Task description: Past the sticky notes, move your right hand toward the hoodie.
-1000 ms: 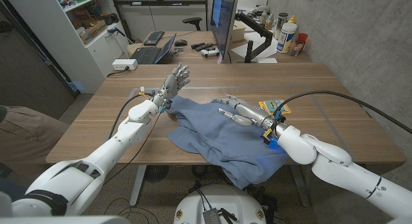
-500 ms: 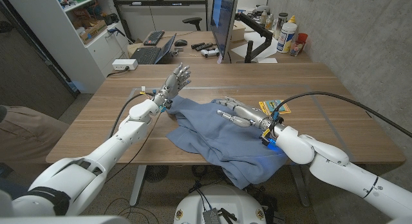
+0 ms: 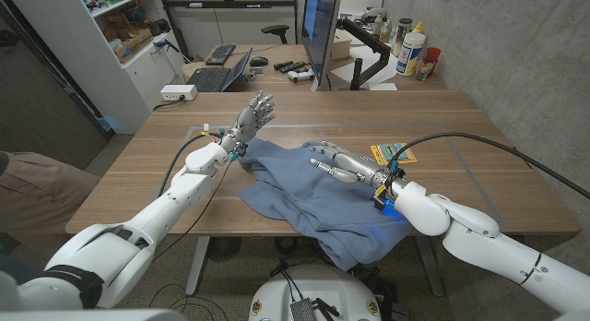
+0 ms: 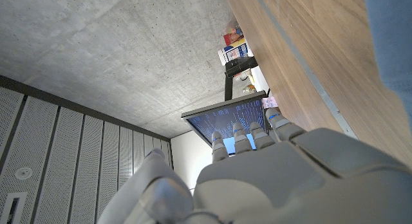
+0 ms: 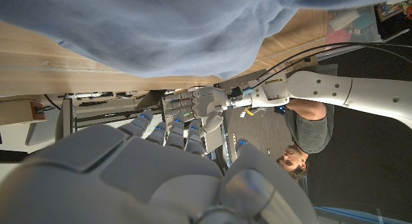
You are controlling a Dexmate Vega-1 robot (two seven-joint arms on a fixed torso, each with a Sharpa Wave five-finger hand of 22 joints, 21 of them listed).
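A crumpled blue hoodie (image 3: 313, 199) lies on the wooden table (image 3: 479, 146), draping over its near edge. My right hand (image 3: 339, 162) is open above the hoodie's far right part, fingers stretched toward picture left; whether it touches the cloth I cannot tell. The yellow sticky notes (image 3: 393, 153) lie just behind its wrist, partly hidden by the cable. My left hand (image 3: 253, 113) is raised at the hoodie's far left corner, fingers spread, holding nothing. The right wrist view shows the hoodie (image 5: 161, 24), my right hand (image 5: 148, 166) and, beyond it, my left hand (image 5: 193, 108).
A monitor (image 3: 320, 30), a laptop (image 3: 219, 77) and bottles (image 3: 413, 49) stand at the back on a second desk. A white power strip (image 3: 177, 92) sits near the table's far left corner. A person (image 3: 28, 187) sits at the left edge. A concrete wall runs along the right.
My right hand has crept slightly to the left over the hoodie. The left hand has stayed raised in place.
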